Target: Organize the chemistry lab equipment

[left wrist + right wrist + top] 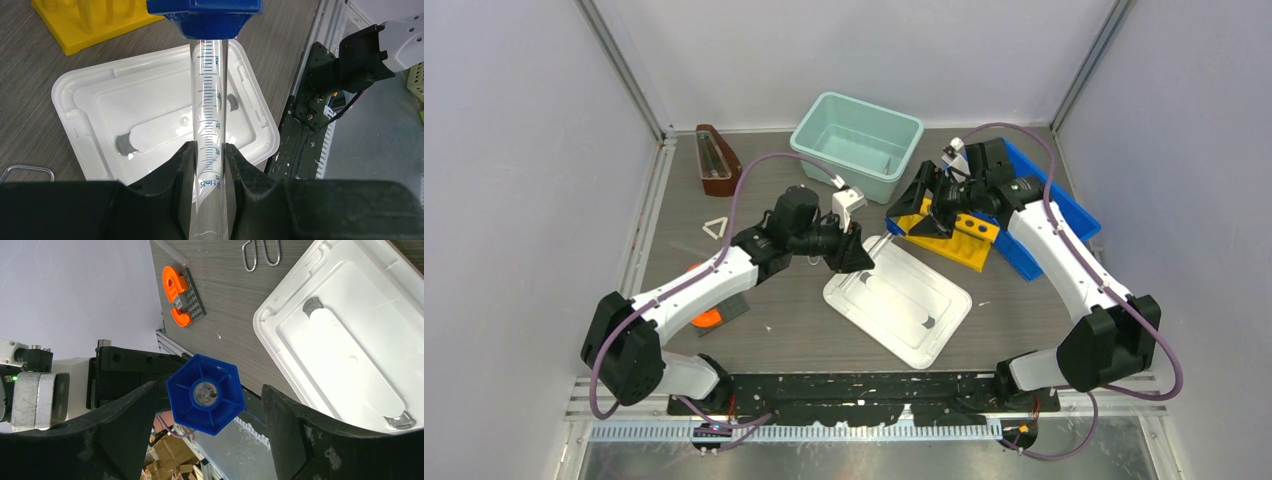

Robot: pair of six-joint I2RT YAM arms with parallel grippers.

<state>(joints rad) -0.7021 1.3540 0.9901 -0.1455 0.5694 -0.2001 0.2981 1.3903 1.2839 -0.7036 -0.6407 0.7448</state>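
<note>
Left gripper (210, 152): clamped on the cylinder (210, 100), held over the lid (100, 100).
Axis: the tube runs from the left gripper toward the right one, blue base (200, 410) leading.
Right gripper (207, 390): jaws apart, base between them; contact unclear.
Count: one cylinder, one lid, one triangle (715, 221), one rack (954, 240), two bins (864, 103).

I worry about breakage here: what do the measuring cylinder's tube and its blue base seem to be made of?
The tube looks like clear glass or hard clear plastic: see-through, glossy, with printed blue scale marks; the look cannot settle which. The blue base looks like moulded plastic: opaque, even colour, ribbed hexagon, slight sheen.
</note>
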